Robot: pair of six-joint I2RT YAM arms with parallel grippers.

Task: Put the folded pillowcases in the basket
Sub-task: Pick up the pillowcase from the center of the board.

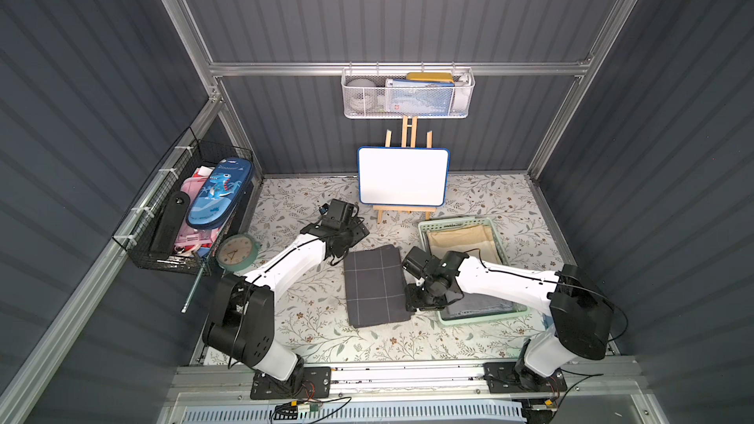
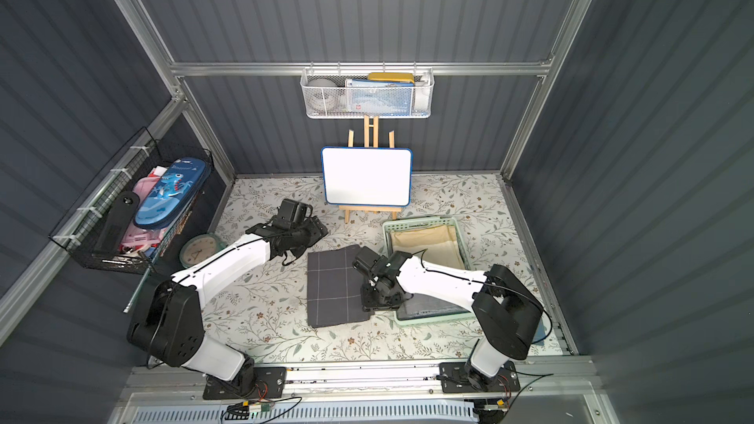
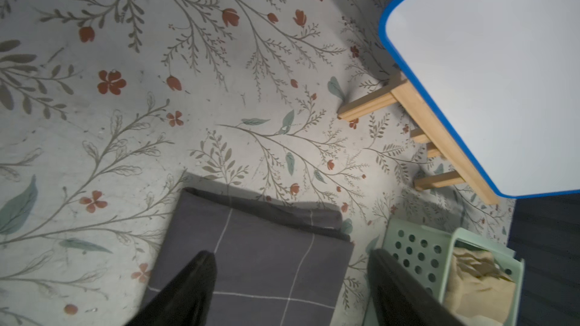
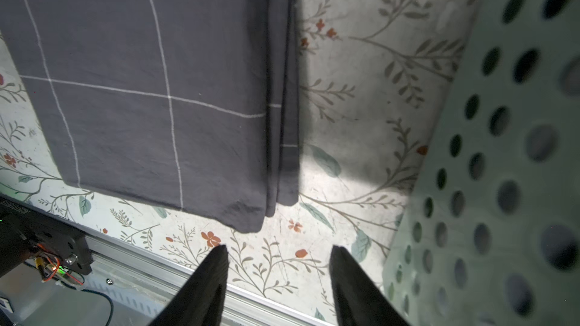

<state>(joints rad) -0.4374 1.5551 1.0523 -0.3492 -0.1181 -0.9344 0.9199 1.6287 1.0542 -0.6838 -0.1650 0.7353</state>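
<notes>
The pillowcase (image 1: 375, 285) lies flat mid-frame beside the basket (image 1: 453, 223). The left gripper (image 3: 292, 255) and right gripper (image 4: 279, 247) gape empty at its edges, likely readying a joint lift.

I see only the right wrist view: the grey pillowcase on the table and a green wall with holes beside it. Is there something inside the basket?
Observer: Yes, both top views show a beige cloth in the far half of the basket.
Operator: Where is the left gripper?
Observer: The left gripper hangs open near the pillowcase, at its far edge, holding nothing.
Operator: What stands behind the basket?
Observer: A whiteboard on a wooden easel, beyond its far rim.
</notes>
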